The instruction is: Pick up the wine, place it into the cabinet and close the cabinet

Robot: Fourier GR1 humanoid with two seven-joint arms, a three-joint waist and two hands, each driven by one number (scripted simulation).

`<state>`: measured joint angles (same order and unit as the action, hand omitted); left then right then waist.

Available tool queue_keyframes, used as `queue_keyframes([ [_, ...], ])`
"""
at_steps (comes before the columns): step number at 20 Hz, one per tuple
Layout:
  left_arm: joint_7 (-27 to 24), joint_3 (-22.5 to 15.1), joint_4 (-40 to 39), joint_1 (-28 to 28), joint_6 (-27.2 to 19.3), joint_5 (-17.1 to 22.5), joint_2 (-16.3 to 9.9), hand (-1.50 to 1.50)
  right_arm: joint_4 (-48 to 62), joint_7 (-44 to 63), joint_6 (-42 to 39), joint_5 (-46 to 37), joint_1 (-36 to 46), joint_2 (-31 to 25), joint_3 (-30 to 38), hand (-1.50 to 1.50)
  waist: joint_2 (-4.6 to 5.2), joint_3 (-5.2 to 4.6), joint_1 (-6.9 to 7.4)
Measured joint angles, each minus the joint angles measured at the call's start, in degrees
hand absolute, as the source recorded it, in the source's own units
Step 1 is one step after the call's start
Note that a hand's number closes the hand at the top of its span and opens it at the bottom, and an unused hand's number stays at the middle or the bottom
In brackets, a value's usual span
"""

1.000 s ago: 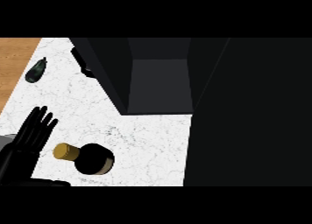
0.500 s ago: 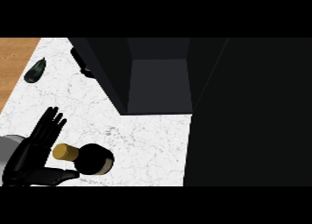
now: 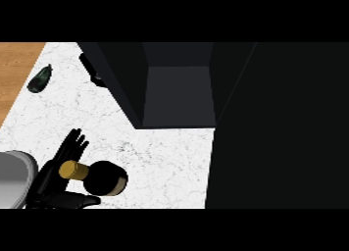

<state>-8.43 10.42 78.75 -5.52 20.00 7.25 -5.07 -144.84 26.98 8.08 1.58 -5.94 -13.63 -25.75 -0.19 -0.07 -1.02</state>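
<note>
So: wine bottle (image 3: pixel 104 177) stands upright on the marble worktop (image 3: pixel 156 152), seen from above, gold cap (image 3: pixel 74 169) toward the left hand (image 3: pixel 56 169). Fingers (image 3: pixel 70 144) are straight and spread just beyond the cap, thumb below it, not curled round anything — looks like a pre-grasp at the neck. Cabinet (image 3: pixel 174 88) sits beyond the bottle, open, ready to receive it. Dark green object (image 3: pixel 39 79) lies well beyond the bottle, out of the way. Right hand not visible.
</note>
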Motion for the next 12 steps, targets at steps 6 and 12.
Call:
queue_keyframes([
  [6, -4.76, -0.9, -5.51, 0.36, 0.67, -2.09, 0.41, -1.5, 0.0, 1.08, 0.77, -0.08, 1.4, -0.25, 0.24, -1.5, 0.0, 0.0, 0.09],
  [12, -9.29, -0.53, -10.83, 0.2, 1.67, -1.63, 1.58, -1.5, 0.07, 0.26, 0.74, -0.07, 0.91, -0.76, 0.47, -1.5, -0.01, 0.02, 0.17],
])
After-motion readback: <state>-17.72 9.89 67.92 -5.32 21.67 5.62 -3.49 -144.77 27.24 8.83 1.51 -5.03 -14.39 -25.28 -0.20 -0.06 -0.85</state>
